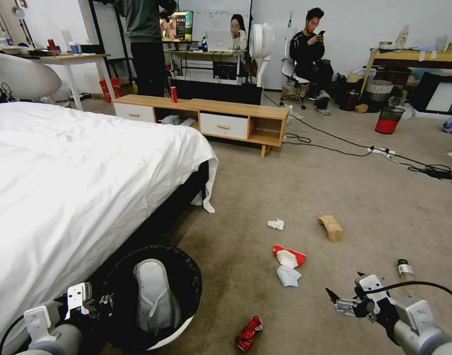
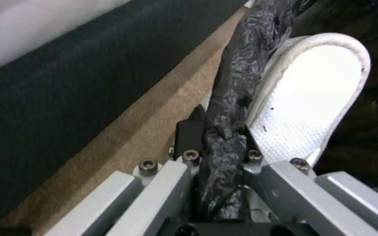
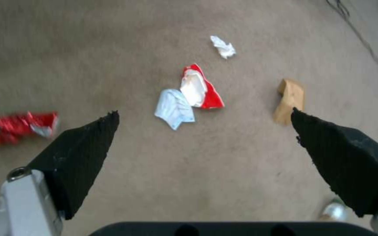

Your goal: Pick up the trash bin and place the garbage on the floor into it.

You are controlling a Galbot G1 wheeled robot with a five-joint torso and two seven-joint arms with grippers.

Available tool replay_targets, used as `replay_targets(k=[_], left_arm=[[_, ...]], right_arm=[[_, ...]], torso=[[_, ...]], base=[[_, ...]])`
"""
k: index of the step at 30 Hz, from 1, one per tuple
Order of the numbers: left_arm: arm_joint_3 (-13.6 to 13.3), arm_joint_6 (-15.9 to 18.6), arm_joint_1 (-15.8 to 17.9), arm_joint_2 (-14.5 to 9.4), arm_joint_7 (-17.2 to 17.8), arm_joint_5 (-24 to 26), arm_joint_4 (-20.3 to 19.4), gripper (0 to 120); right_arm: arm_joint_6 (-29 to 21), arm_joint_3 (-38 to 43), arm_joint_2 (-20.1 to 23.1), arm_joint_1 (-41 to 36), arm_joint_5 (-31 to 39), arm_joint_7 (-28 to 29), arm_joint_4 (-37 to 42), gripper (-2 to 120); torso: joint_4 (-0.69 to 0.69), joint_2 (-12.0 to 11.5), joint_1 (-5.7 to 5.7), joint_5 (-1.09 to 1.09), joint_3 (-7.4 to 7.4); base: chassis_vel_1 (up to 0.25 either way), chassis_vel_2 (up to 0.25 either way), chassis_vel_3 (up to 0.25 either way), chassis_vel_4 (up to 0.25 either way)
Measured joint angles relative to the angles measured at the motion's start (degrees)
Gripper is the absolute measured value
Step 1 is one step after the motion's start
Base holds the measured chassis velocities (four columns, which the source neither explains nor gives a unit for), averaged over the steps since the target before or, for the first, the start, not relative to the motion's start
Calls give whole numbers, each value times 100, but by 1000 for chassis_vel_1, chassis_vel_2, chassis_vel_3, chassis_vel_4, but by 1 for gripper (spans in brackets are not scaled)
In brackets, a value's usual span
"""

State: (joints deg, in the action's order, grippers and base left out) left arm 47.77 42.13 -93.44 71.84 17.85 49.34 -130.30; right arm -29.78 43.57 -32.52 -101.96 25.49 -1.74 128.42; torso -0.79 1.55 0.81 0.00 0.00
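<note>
The trash bin, white with a black bag over its rim, is close beside the bed with a white slipper inside. My left gripper is shut on the bin's bagged rim, its fingers pinching the black plastic. My right gripper hangs open above the floor. Garbage lies on the carpet: a crushed red can, a red-and-white wrapper, two tissues, a brown paper bag and a small bottle.
The white bed fills the left. A low wooden cabinet with an upright red can stands beyond it. A black and red mesh bin and black cables lie far right. Open carpet surrounds the litter.
</note>
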Motion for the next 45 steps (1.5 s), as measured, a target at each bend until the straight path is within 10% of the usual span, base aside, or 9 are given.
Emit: replay_targets(k=[11,45], left_arm=[[0,0,-2,141,-14,-134,32,2],[243,0,-177,380,-12,-307,-42,2]], right_arm=[[440,-803,790,694,-730,-479,-519,100],[942,-5710,-637,4986,-988,-742,-1855,100]], torso=[[-1,0,0,-1,0],[-1,0,0,0,0]], base=[[0,0,0,0],[0,0,0,0]])
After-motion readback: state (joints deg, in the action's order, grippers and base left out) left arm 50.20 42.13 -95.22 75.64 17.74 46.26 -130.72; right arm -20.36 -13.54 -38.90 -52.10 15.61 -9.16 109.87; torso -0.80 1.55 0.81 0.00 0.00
